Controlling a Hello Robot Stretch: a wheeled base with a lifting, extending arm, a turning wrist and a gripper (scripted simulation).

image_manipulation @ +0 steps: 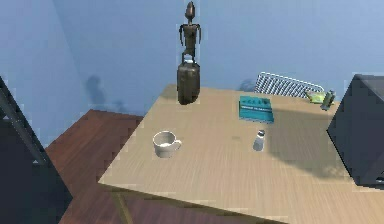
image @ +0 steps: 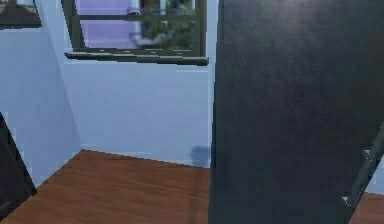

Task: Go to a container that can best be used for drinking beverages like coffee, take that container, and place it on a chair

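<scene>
A white mug [image_manipulation: 165, 143] with a handle stands on a light wooden table [image_manipulation: 220, 165], toward its near left part. It is upright and stands apart from the other things on the tabletop.
On the table are a dark statue on a brown base [image_manipulation: 188, 70], a teal book [image_manipulation: 257, 107], a small white shaker [image_manipulation: 259, 140], a white rack [image_manipulation: 288, 87] and a dark box [image_manipulation: 362, 130]. Ahead, a tall dark panel [image: 295, 110] stands beside a window [image: 135, 30] above wooden floor [image: 120, 190].
</scene>
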